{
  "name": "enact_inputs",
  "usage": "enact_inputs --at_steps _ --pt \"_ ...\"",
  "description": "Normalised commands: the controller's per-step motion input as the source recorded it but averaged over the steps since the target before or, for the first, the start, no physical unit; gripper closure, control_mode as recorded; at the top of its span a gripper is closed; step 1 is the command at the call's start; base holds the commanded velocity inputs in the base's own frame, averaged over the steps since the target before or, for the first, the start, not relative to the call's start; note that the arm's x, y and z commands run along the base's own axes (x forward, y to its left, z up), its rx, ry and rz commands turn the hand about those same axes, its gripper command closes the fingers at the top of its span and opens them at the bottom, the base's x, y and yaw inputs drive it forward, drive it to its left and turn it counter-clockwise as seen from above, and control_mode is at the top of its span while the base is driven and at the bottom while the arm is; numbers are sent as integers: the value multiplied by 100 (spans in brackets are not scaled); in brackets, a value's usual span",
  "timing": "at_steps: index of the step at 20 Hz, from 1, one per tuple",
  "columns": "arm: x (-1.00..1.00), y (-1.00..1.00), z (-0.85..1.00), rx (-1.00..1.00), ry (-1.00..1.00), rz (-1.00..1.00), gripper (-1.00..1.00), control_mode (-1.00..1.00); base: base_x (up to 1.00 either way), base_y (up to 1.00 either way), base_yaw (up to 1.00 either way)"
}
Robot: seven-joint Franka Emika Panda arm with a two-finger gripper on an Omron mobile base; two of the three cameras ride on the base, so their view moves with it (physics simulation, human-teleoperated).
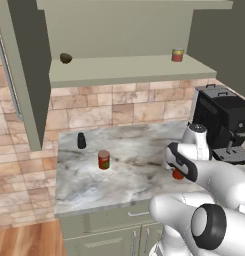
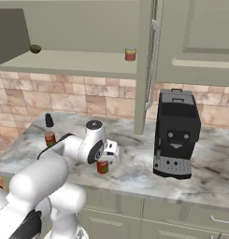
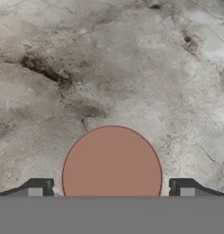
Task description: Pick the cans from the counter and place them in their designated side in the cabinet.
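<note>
left base view: marble-patterned counter (image 1: 129, 170), grey-white, veined, over sage-green units; brick-tile wall behind. olive cabinet (image 1: 129, 70), one flat shelf, holding a short red-and-yellowish can (image 1: 177, 55) at right and a dark rounded lump (image 1: 66, 58) at left. labelled can (image 1: 104, 160), red cylinder, green-and-white label, writing unreadable, upright near a small black bottle (image 1: 81, 140). second can (image 1: 178, 174), red-orange with a green patch, mostly hidden by the arm.

right base view: gripper (image 2: 104, 161) directly over the second can, which stands upright left of a boxy black coffee machine (image 2: 176, 134).

hand view: second can's smooth round top between spread fingertips (image 3: 40, 187), jaws wide apart, not touching it.
</note>
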Motion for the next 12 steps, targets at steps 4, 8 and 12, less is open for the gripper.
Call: enact_inputs --at_steps 4,8,12 --pt "3 0 -13 0 0 0 -100 -100 0 0 0" --pt "0 0 -10 0 0 0 100 -100 0 0 0" --pt "0 0 0 0 0 0 100 -100 0 0 0"
